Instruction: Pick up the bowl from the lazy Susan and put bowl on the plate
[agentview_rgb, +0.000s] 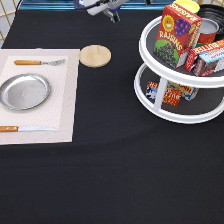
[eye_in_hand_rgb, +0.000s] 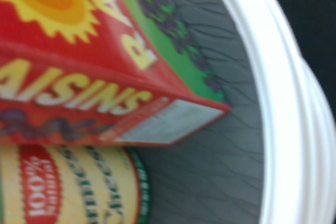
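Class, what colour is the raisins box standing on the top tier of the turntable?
Mainly red, with a yellow sun and a green lower part; the raisins box shows best in the exterior view.

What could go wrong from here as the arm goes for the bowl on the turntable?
The gripper, at the exterior view's top edge, must reach the bowl behind the raisin box and a can on the turntable's top tier; it could knock them over.
The bowl is partly cut off at the exterior view's right edge, so the grasp may be hard to watch.
A fork and knife flank the plate; an off-centre set-down could hit them.
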